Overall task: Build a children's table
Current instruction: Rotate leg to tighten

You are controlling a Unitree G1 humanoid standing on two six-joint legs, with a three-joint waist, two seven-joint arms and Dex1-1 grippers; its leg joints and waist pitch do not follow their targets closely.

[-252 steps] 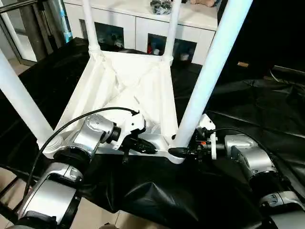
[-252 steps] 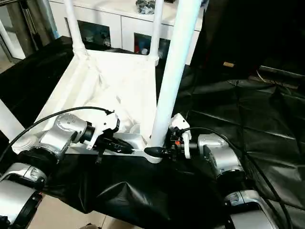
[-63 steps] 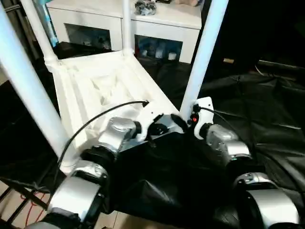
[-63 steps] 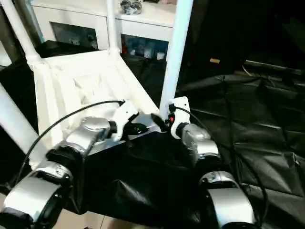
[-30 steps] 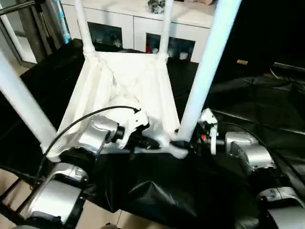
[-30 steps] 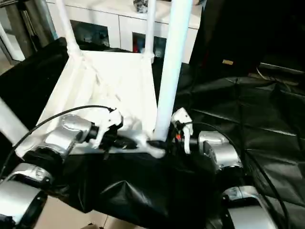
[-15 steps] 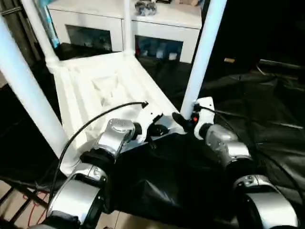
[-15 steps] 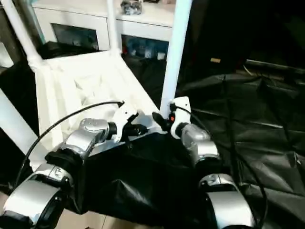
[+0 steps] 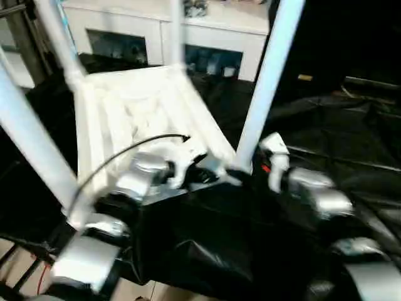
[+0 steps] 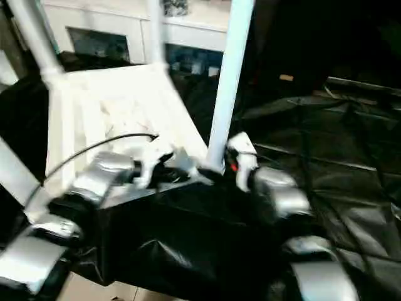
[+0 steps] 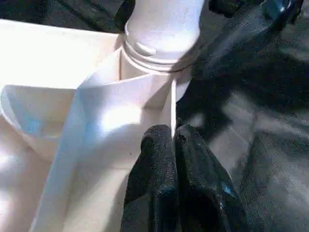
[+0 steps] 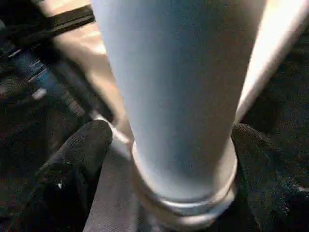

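The children's table (image 9: 144,113) lies upside down on the black sheet (image 9: 351,132), legs up. The left tool (image 11: 175,145) is pinched shut on a thin rib of the underside. The right tool (image 12: 169,145) straddles the near leg (image 9: 266,81) at five o'clock, fingers (image 12: 82,150) standing apart beside it. If that leg isn't fully seated, a nudge could tilt it out of its socket.

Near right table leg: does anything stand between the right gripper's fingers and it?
Nothing visible does. In the right wrist view the right gripper has a black finger on each side of the leg, just above its socket, jaws open, with no object in the gaps. Contact cannot be told.
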